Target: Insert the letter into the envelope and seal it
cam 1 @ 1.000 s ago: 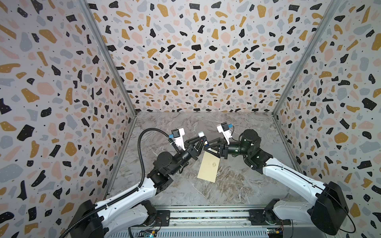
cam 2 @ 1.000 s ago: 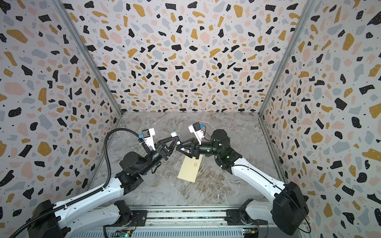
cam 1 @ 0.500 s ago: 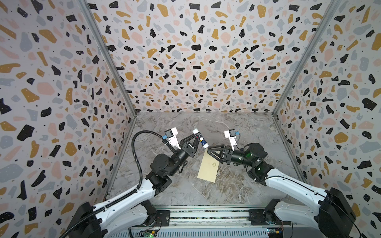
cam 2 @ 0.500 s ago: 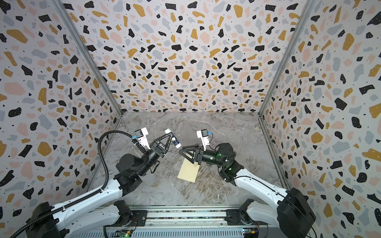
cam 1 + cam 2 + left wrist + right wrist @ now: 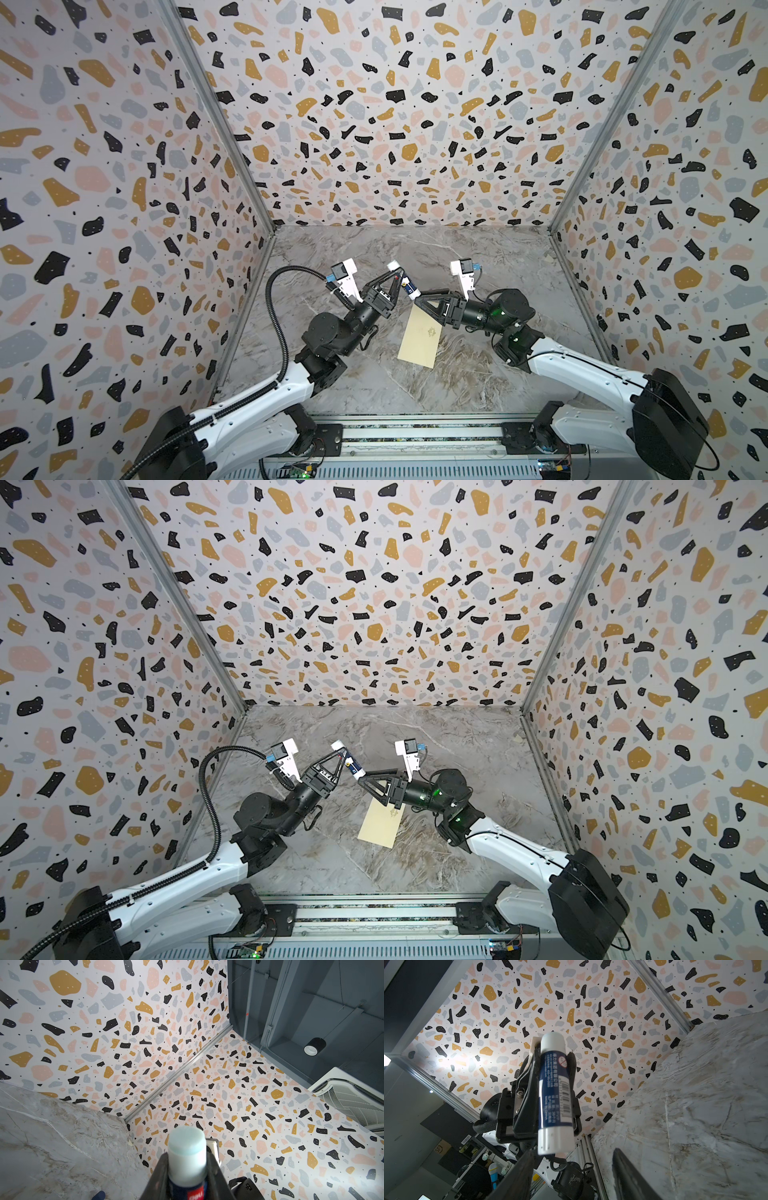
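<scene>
The envelope [image 5: 419, 338] [image 5: 382, 823] lies flat on the marble-patterned bench [image 5: 457, 386], with its small dark emblem facing up. Its long sides run away from the near rail at a slight slant. In both top views its far end is partly hidden under the right end effector [image 5: 419, 301] [image 5: 361, 780].

The left arm rises from the left side of the envelope and bends sharply at the elbow. Its wrist angles upward, so the left end effector [image 5: 400, 279] [image 5: 343, 757] is up off the bench, just beyond the envelope's far end and a little to its left. Its fingers are pinched on the blue body of a glue stick [image 5: 405, 284] [image 5: 349, 762] [image 5: 187, 1157] [image 5: 555, 1093]. The stick slants, with one white end pointing up and away from the envelope and the other white end pointing down toward it.

The right arm comes in from the envelope's right with its forearm low and its wrist nearly level, aimed leftward. Its end effector hangs above the envelope's far end with the fingers spread wide and nothing between them. The right wrist view shows the stick's lower white end just beside one fingertip [image 5: 529, 1153]. I cannot tell whether the two touch.
</scene>
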